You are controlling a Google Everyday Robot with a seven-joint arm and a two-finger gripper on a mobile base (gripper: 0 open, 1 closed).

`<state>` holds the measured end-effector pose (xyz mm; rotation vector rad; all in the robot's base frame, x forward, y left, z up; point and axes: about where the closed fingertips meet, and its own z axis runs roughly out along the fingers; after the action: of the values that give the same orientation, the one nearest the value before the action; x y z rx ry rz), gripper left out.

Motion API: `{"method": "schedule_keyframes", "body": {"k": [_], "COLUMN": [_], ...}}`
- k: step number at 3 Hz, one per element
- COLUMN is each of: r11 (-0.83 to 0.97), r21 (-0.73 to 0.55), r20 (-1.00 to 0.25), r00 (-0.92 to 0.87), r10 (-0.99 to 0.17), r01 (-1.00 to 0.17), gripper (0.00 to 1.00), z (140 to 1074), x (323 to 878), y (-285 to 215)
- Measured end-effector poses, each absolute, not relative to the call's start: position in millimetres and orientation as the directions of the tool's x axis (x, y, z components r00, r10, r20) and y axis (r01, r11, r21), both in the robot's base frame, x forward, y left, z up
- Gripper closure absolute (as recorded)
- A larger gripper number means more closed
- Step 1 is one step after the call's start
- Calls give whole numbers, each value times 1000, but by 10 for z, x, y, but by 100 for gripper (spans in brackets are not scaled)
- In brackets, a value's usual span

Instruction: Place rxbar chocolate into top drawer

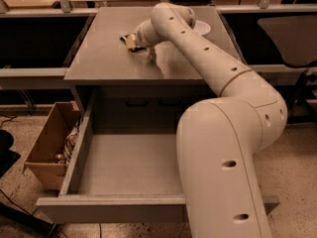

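The rxbar [125,37] is hidden from view at the tip of the gripper [130,40], just clear of the rear of the grey worktop [99,58] and left of its centre. The fingers are still closing on the rxbar so far as can be made out, the grip being partly hidden by the robot's bulky cream arm [213,63]. The fingers are shown as a small, dark shape with a pale patch, tilted rather than lying flat. It is judged to be light and thin, its filling firm but slightly yielding, and its film wrapper smooth and liable to slide or twist between hard pads. A hold across the narrow width near the middle would be thought steadier than one at a crimped end, where the film can crumple. Nothing about it is taken to be fragile, so a short drop should be tolerated. The drawer [119,208] stands open below the front edge of the worktop, a wide, shallow grey box with low walls and a flat matt bottom, its right side covered by the arm, which is smooth and rounded with small dark holes. A white bowl [203,28] is set at the back right of the worktop, behind the arm. An open brown cardboard box [47,143] holding oddments stands on the speckled floor [297,172] just left of the drawer.
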<state>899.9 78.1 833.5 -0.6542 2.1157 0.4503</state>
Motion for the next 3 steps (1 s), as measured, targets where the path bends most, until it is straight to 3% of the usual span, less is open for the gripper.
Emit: {"method": "schedule_keyframes", "body": {"k": [1, 3], "r11": [798, 798], "r21": [82, 82], "r20": [-817, -817], "r00": [-499, -499], "r10": [-290, -290], "r01": [-597, -597], "gripper": [100, 100], "z": [8335, 8390], "x": [8999, 8999], "y": [781, 771]}}
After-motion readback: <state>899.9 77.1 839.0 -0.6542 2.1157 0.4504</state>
